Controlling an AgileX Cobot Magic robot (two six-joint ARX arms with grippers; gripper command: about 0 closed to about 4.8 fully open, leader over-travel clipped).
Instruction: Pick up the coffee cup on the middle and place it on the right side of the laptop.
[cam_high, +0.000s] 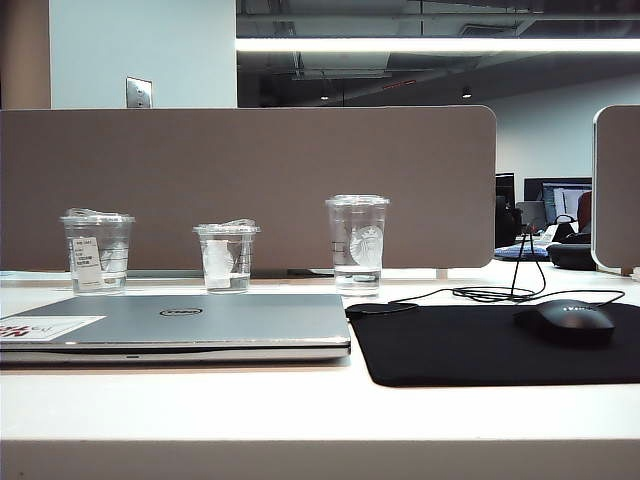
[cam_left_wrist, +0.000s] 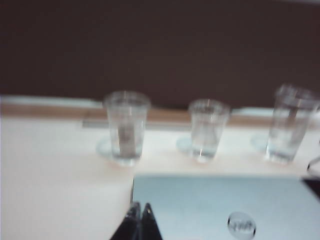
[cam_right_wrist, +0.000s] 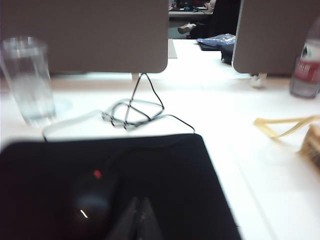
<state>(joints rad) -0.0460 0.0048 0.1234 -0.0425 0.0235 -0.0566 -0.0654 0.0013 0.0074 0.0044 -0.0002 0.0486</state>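
Cup work has not begun, we judge: the coffee cup (cam_high: 227, 257) stands mid-frame behind the laptop (cam_high: 190, 325), while the left gripper (cam_left_wrist: 139, 212) and right gripper (cam_right_wrist: 141, 210) wait low in their views, jaws pressed together, holding nothing.

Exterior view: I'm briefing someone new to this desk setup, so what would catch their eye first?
Three clear cups stand in a row before the partition, the short coffee cup in the middle. In front lies the closed laptop, with a black mouse pad and mouse to its right. Neither the left gripper nor the right gripper, both shut, shows there.
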